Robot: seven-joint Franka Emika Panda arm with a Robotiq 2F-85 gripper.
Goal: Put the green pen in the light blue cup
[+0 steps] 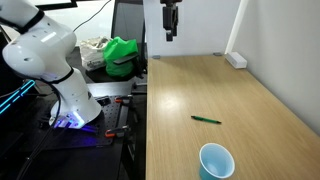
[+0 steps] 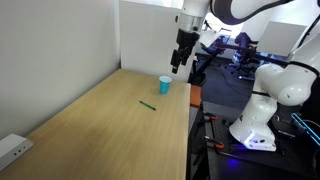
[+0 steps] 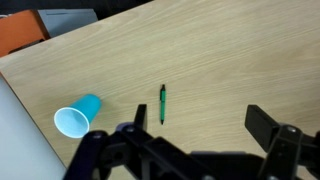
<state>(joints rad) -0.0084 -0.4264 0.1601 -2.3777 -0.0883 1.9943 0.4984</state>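
Observation:
A green pen (image 1: 206,120) lies flat on the wooden table; it also shows in the other exterior view (image 2: 148,104) and in the wrist view (image 3: 162,103). A light blue cup (image 1: 216,162) stands upright near the table's edge, seen in an exterior view (image 2: 164,84) and lying towards the lower left of the wrist view (image 3: 77,116). My gripper (image 1: 171,36) hangs high above the table, well clear of both, also in an exterior view (image 2: 179,64). Its jaws (image 3: 195,122) are open and empty.
The wooden table (image 1: 230,95) is bounded by a white wall panel (image 2: 150,35). A white power strip (image 1: 236,60) lies at a table corner, also in an exterior view (image 2: 12,150). A green cloth (image 1: 122,52) and clutter sit beside the table. My robot base (image 2: 262,110) stands nearby.

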